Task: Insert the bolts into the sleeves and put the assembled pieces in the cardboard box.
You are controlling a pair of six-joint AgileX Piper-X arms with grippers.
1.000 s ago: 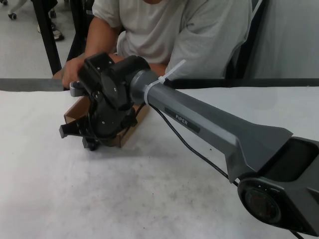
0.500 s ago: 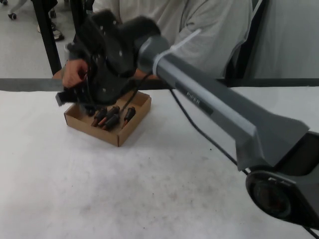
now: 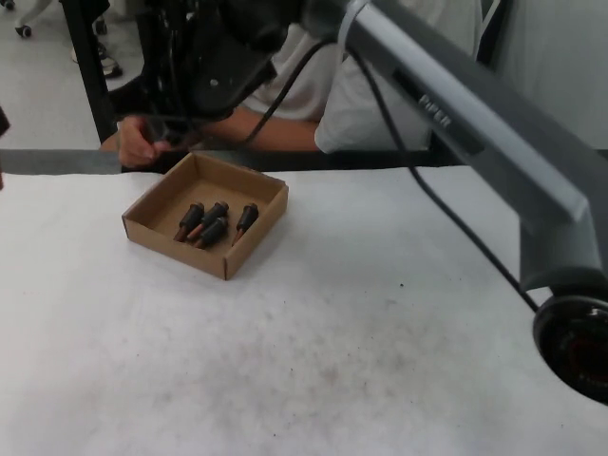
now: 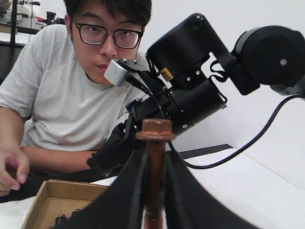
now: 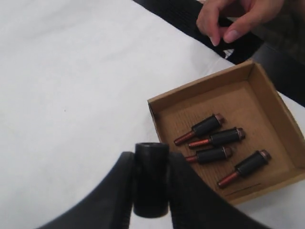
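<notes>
The white worktop (image 3: 332, 370) carries the cardboard box (image 3: 171, 245) at its far left. The right arm (image 3: 475, 123) stretches from the near right across to the far left. Its tool (image 5: 150, 162) hangs high in the air, beyond the box.

That tool pinches a black sleeve (image 5: 151, 183). The sleeve's long axis runs in line with the fingers, and one end pokes just past the fingertips. In the right wrist view it hangs above the white worktop and the box (image 5: 233, 102).

The left tool (image 4: 155, 160) grips a copper bolt (image 4: 155, 176) by the shank. The bolt stands upright, with its hexagonal head uppermost and clear of the fingertips and its long axis vertical. The box rim (image 4: 57, 195) lies just beyond this tool, and the right arm's wrist (image 4: 190, 95) hangs above and beyond it.

Four assembled pieces (image 3: 211, 224) lie flat on the box floor, roughly parallel to one another. Each long axis slants from far right to near left. The bolt heads sit at the far-right ends and the bare copper threads point near and left.

A second ago the right arm's wrist sat low over the box and hid its contents. Half a second ago it had lifted partway. Now it has risen well above and behind the box, so all four pieces show, and the box has not shifted.
</notes>
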